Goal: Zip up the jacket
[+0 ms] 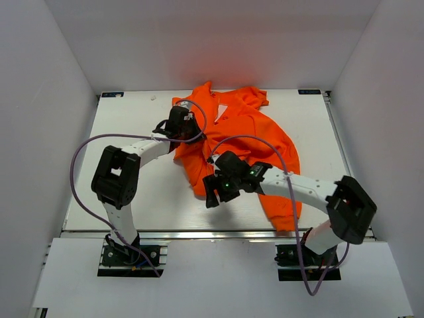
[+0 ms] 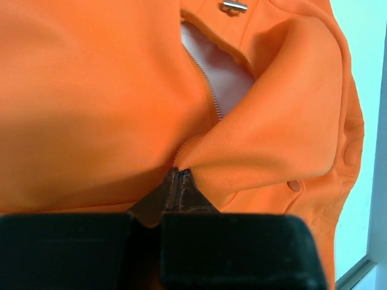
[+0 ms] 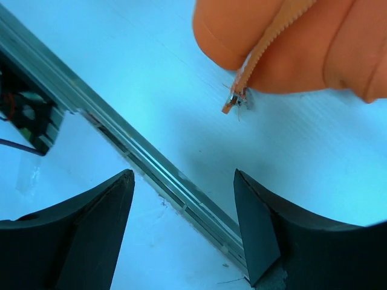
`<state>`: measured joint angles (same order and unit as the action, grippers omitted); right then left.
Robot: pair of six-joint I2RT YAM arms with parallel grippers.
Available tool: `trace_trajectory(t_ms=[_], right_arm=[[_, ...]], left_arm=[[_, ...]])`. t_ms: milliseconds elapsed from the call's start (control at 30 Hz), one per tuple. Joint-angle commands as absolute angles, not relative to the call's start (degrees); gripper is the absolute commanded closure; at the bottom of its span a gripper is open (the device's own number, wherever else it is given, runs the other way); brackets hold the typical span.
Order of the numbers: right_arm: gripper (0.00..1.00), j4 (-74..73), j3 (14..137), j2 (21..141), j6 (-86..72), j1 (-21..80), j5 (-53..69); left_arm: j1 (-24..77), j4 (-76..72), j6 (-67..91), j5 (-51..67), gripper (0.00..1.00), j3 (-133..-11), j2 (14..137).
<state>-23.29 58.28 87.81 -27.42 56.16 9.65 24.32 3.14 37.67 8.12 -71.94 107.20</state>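
Note:
The orange jacket (image 1: 245, 142) lies crumpled in the middle of the table, collar toward the far side. My left gripper (image 1: 180, 118) sits on its upper left part. In the left wrist view it (image 2: 178, 188) is shut on the jacket (image 2: 91, 103) at the zipper seam, where the two front edges meet below an open gap (image 2: 225, 81). My right gripper (image 1: 212, 193) hovers at the jacket's near hem, open and empty. In the right wrist view it (image 3: 183, 181) is below the loose bottom end of the zipper tape (image 3: 237, 99), apart from it.
The table's near edge rail (image 3: 151, 172) runs diagonally between my right fingers. A metal snap (image 2: 233, 7) shows near the jacket's collar. White walls enclose the table (image 1: 132, 132) on three sides. A sleeve (image 1: 281, 205) trails toward the right arm.

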Motion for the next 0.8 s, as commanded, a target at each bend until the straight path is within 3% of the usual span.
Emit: trace_trajectory(t_ms=[0,100,200,467,767], right_arm=[[0.28,-19.1,57.0,83.0,-25.9,55.3,7.0],[0.26,-23.1,58.4,82.4,-29.0,54.0,1.3],[0.27,-25.6,58.8,82.5,-31.9,53.4,-3.9],[0.38,-25.5,60.5,87.4,-36.4,51.9,-6.9],[0.41,-21.3,65.7,96.6,-39.8,53.5,-3.8]], left_arm=[[24.0,1.3,35.4,11.7,0.72,-72.9,104.5],[24.0,4.0,33.8,10.1,0.17,-73.6,101.6],[24.0,8.2,32.3,7.6,0.05,-74.4,97.3],[23.9,18.6,32.8,-1.3,0.02,-67.1,80.1],[23.9,25.6,38.6,-3.2,0.02,-46.7,59.4]])
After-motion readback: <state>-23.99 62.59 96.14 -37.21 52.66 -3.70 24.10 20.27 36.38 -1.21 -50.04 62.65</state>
